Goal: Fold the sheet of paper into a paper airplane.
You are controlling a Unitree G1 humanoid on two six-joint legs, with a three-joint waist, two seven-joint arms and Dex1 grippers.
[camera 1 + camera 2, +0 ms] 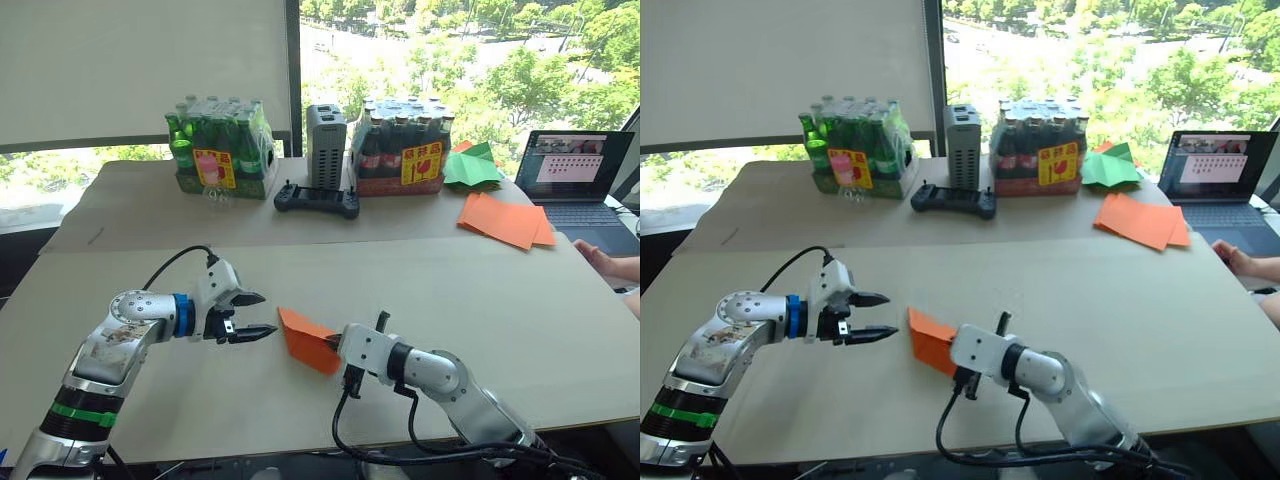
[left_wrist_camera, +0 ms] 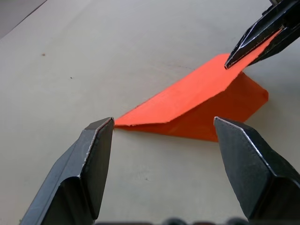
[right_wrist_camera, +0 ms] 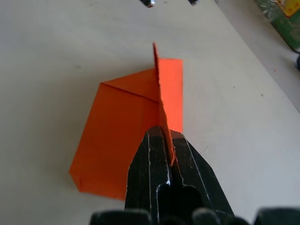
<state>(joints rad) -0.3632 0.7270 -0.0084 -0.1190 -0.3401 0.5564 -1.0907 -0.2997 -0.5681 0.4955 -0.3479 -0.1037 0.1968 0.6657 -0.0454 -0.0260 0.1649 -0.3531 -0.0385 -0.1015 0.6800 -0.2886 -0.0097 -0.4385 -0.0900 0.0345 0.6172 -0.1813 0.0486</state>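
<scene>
Pinching a raised flap of the sheet of paper [image 1: 308,340], the right gripper [image 3: 165,154] holds it clenched on the surface [image 1: 500,300], apparently for creasing; the left gripper [image 1: 258,313] waits beside it, fingers spread

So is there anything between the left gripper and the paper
No. Bare table separates the open left gripper from the paper, seen in the head views; the right gripper pinches the paper's raised flap.
</scene>
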